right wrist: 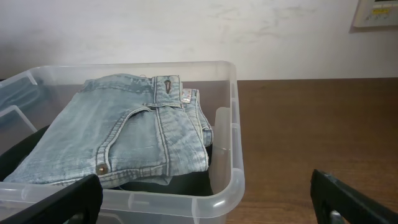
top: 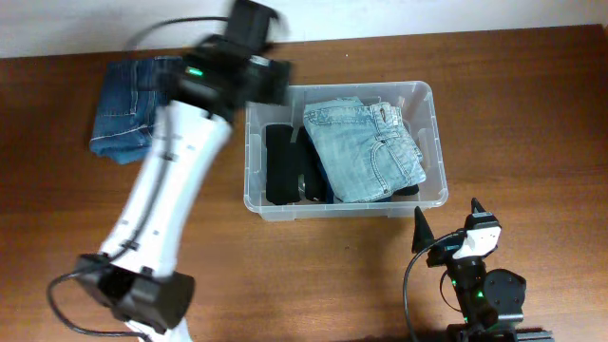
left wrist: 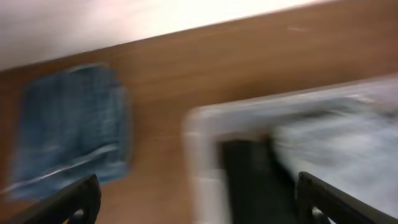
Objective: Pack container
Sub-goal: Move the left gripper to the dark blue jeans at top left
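Hanging on the pale wall (right wrist: 124, 31) at the far right, a small control panel (right wrist: 376, 12) carries print too small to read. A tiny tag at the waistband of the light-blue jeans (top: 366, 147) is just as illegible, and no other writing shows.

The container (top: 432, 104) sits on the brown table (top: 532, 95) right of centre, its long side running left to right. Inside, the light-blue jeans lie folded over the right half, and a black garment (top: 283, 166) fills the left half and reaches under them. A folded pair of dark-blue jeans (top: 133, 109) lies on the table well to the left of the container, towards the far edge.

The left gripper (left wrist: 199, 180) hangs above the container's far-left corner. Its view is heavily blurred, but the two fingers stand wide apart at the lower corners of the picture with nothing between them. The left arm (top: 166, 190) slants up from its base at the near left.

The right gripper (right wrist: 205, 177) rests low over the table just near of the container's near-right corner, pointing at it. Its fingers are spread wide, grip nothing and stay clear of the plastic wall.
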